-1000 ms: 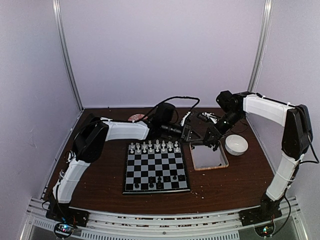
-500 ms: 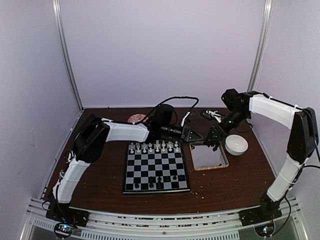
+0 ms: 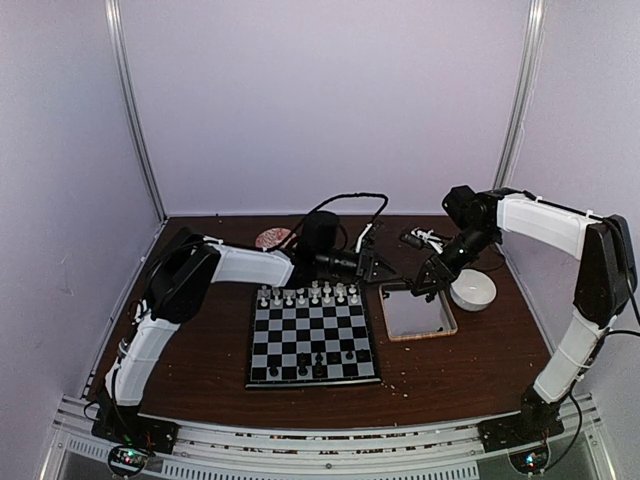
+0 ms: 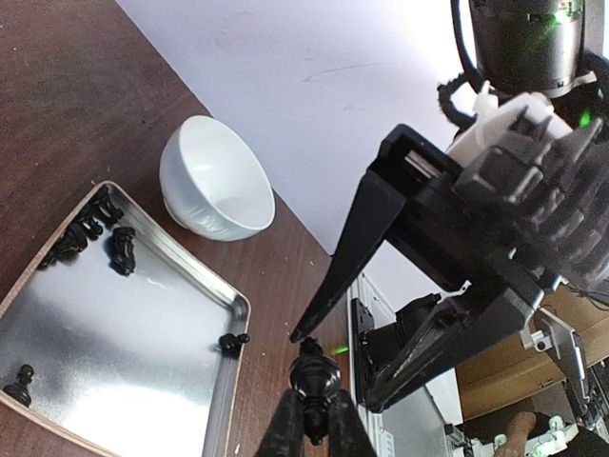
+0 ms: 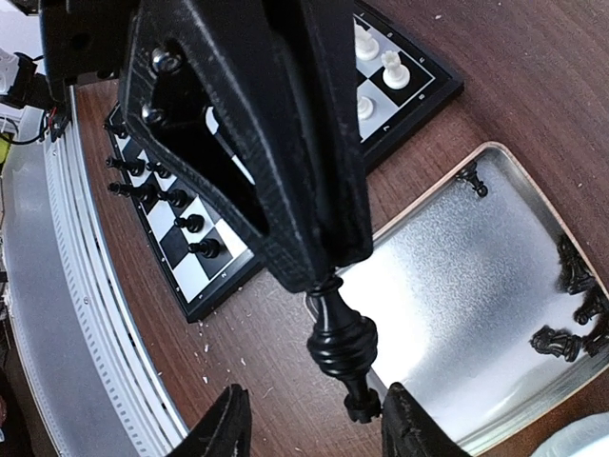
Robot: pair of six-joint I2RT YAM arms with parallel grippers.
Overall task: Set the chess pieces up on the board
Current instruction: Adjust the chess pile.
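So, biggest first: the brown table (image 3: 200,380) has the board (image 3: 310,336) sitting dead centre. A wooden-rimmed metal tray (image 3: 416,316) lies just beside it at 3 o'clock. A white bowl (image 3: 472,290) sits near the tray at about its 2 o'clock.

The chess pieces are split up. White ones (image 3: 300,296) line the board's 12 o'clock edge, and a handful of black ones (image 3: 303,367) stand toward its 6 o'clock side. A few more black ones (image 4: 122,249) lie in the tray, mostly tucked along its edges and corners.

Both arms reach in from 9 and 3 o'clock and meet above the tray's 11 o'clock corner (pretty cramped up there).

The left gripper (image 4: 316,396) has its jaws pinched on one black piece (image 4: 317,374), holding it by one end up off the table. In the right wrist view that same piece sticks out past the left fingertips.

The right gripper (image 5: 314,395) has its jaws spread wide, one finger (image 5: 231,419) on each side of the held piece. The finger at the piece's 3 o'clock is just beside it. I honestly can't tell if they're touching.
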